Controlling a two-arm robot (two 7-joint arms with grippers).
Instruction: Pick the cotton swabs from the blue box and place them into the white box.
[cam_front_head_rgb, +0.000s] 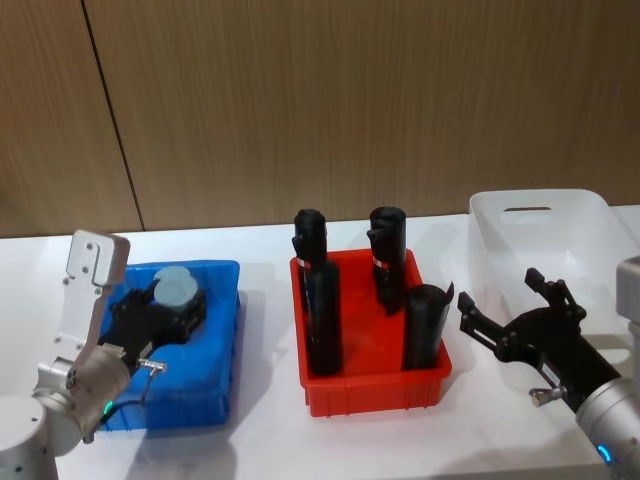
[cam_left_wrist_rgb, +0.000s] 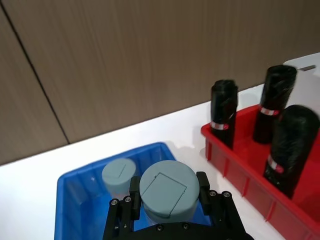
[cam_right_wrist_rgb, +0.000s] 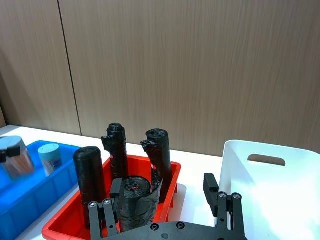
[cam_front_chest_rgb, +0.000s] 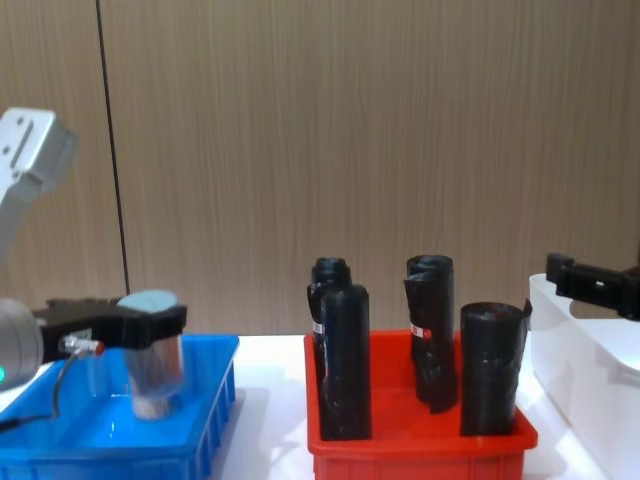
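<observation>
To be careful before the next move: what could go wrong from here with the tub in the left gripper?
1. The left gripper grips one tub; a second tub close by in the blue box could be knocked.
2. Tall rolls in the red bin stand between it and the white box; a low carry may hit them.
3. The open right gripper hangs by the white box, perhaps in the way.

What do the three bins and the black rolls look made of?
Blue box and red bin: opaque moulded plastic, slight sheen. White box: translucent plastic, moulded handle cutout. Black rolls: probably thin plastic film, crinkled glossy ends.
</observation>
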